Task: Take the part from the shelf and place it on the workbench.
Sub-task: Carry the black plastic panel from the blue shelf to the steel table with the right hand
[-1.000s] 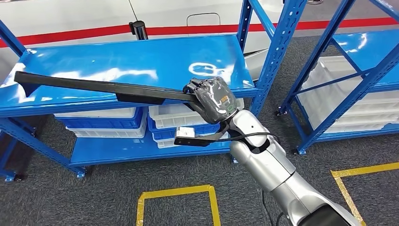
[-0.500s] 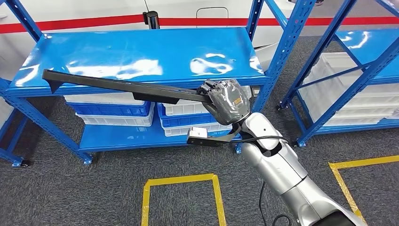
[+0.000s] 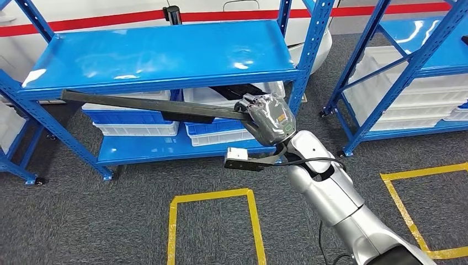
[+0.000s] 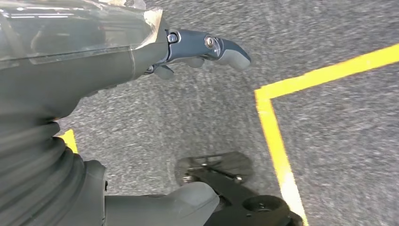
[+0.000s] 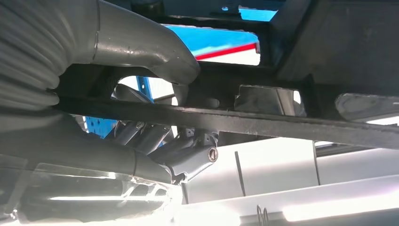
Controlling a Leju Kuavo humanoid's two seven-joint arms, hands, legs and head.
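Gripping long black part (image 3: pixel 149 105) end, right hand (image 3: pixel 269 118) fingers (image 5: pixel 188 155) wrapped around.

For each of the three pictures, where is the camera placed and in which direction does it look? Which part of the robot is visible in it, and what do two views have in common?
Head view: high on the body, looking forward and down at the blue shelf; the right hand grips the long black part.
Left wrist view: behind the left hand, facing the grey floor with yellow tape; the hand holds nothing.
Right wrist view: behind the right hand, facing the shelf.
Shared: head and right wrist views both show the right hand on the black part.
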